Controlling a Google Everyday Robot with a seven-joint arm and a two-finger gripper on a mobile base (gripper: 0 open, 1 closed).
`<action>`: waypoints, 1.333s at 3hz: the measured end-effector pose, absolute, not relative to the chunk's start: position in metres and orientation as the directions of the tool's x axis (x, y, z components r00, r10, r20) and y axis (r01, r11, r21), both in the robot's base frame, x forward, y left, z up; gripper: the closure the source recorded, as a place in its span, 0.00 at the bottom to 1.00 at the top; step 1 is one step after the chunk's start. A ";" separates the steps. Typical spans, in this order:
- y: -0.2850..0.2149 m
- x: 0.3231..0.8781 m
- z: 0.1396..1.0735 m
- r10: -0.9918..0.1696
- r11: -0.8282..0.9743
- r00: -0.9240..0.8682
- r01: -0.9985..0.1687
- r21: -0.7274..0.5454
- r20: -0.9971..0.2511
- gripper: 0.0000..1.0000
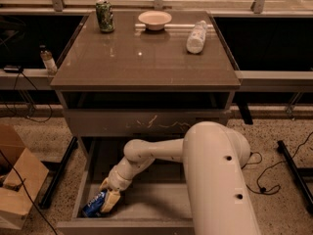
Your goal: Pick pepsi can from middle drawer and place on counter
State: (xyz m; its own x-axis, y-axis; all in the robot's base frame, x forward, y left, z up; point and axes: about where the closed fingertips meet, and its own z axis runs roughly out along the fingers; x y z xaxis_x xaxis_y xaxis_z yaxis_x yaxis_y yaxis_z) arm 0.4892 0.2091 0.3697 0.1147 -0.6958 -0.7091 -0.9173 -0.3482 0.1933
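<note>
The pale two-finger gripper (108,199) touches the small blue pepsi can (94,204), which lies just left of it in the shallow grey-brown open drawer (151,205). Whether it grips the can, I cannot tell. The lift to the glossy grey-brown counter (146,58) high above it is not yet done.

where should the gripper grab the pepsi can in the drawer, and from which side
The pepsi can seems to lie on its side, slanted, in the open drawer near its front left corner. Probably grip across the round body at mid-length, coming from above, since the drawer walls block low approaches. The gripper is right against it, on its inner side.
</note>
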 end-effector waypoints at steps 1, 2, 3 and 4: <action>0.195 0.487 0.390 -0.697 -0.312 0.091 -0.932 0.187 -0.712 1.00; 0.163 0.489 0.423 -0.713 -0.208 0.029 -0.963 0.172 -0.700 1.00; 0.121 0.490 0.470 -0.752 -0.109 -0.003 -0.986 0.130 -0.660 1.00; 0.083 0.496 0.529 -0.773 -0.048 -0.005 -0.997 0.066 -0.635 1.00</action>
State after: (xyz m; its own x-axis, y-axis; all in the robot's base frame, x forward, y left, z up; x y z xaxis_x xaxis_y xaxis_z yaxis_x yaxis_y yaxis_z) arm 0.4959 0.0828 0.5288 -0.0045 -0.7727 -0.6347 -0.9966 -0.0485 0.0661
